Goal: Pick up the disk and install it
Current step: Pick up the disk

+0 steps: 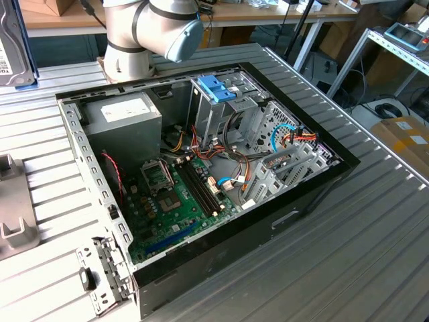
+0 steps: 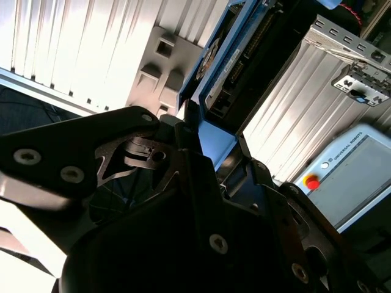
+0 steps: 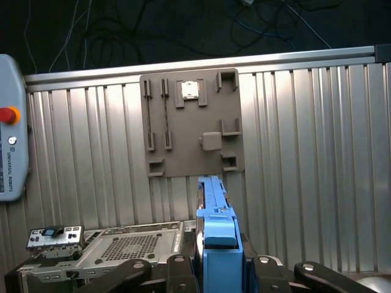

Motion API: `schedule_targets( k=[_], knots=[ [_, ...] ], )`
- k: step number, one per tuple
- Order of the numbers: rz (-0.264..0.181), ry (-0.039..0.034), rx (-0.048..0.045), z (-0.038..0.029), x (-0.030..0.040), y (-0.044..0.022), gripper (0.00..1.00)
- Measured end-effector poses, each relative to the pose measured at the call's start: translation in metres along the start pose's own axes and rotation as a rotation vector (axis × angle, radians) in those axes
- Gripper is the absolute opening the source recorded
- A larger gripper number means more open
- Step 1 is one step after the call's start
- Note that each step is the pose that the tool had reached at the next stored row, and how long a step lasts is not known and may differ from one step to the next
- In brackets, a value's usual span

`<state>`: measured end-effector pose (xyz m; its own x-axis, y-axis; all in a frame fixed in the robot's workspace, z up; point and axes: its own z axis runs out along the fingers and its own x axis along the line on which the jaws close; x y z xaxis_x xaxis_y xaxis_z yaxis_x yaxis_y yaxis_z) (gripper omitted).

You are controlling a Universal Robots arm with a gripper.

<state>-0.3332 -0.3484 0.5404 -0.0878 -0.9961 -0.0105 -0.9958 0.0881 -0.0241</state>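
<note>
Disk (image 1: 13,40) high at the exterior view's far left, standing on edge, grey face and light-blue rail showing; well apart from the open computer case (image 1: 295,215), above the grey fixture plate (image 1: 17,201) on the slatted metal table (image 1: 375,255). Next rightward, pale arm (image 1: 144,30) behind the case; within the case, grey power-supply box (image 1: 124,117), green motherboard (image 1: 177,194), then blue latch (image 1: 216,87) on the silver drive cage (image 1: 268,127); metal bracket (image 1: 100,268) at the case's near corner.

In both wrist views, gripper (image 3: 219,268) clenched on the disk, black fingers (image 3: 183,271) pressing either side of its blue rail; pokes out well beyond the fingertips. In the first wrist view, pendant (image 3: 9,152) with a red button, fixture plate lying past the disk's tip and apart from it, case and bracket nearer the gripper. In the second wrist view, blue rail and dark connector edge of the disk (image 2: 235,67) jutting from the gripper (image 2: 214,137); pendant beyond, on the table.
</note>
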Motion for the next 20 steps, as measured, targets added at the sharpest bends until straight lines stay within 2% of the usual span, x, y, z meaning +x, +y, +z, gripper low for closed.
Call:
schedule_targets(
  k=[20],
  knots=[
    [0.0,0.0027,0.0002,0.0009,-0.0012,-0.0137,0.37]
  ],
)
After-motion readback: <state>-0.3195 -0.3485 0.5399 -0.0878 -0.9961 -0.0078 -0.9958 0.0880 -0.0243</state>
